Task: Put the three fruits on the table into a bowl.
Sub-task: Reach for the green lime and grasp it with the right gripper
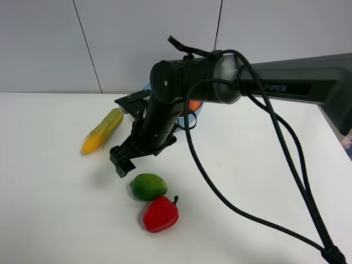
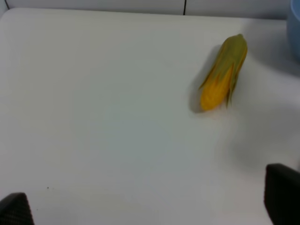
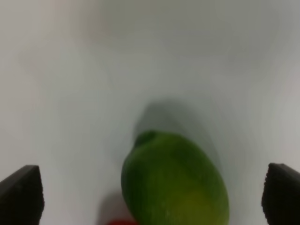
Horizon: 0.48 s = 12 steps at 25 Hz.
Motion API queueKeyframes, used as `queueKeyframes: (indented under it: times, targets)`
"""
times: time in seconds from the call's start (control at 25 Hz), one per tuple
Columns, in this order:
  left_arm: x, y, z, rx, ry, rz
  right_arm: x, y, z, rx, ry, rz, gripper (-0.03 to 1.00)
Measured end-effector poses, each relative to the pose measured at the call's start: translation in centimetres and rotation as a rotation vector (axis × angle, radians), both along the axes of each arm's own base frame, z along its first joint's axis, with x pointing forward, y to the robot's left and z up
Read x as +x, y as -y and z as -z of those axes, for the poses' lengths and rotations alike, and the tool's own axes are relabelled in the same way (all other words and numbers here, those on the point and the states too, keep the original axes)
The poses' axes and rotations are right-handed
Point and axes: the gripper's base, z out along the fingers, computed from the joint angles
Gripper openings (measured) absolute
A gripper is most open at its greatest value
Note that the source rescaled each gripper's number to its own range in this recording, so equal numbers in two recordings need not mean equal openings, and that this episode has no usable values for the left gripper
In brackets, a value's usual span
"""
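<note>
Jaws of the black right arm (image 1: 159, 118), wide and empty, hover over the smooth green oval fruit (image 1: 148, 186) on the white desk (image 1: 55, 220), just beside a glossy red pepper (image 1: 160, 214); likely firm, slippery, best gripped across its middle.

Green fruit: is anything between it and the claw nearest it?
Nothing visible. The right gripper is open near the green fruit, with only bare table between them. The red pepper lies on the fruit's far side.

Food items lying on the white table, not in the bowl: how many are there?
3: a corn cob at the left, a green fruit near the front, a red pepper just in front of it. The arm may hide others.
</note>
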Motion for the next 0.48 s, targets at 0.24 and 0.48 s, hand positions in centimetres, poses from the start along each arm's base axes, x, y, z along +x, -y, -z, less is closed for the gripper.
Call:
queueKeyframes:
  times: [0.24,0.48]
  targets:
    - [0.0,0.0,0.0,0.000,0.000,0.000,0.2,0.0,2.7,-0.079,-0.030,-0.013,0.82]
    - [0.0,0.0,0.0,0.000,0.000,0.000,0.2,0.1,5.0,-0.131,-0.076,-0.020,0.82]
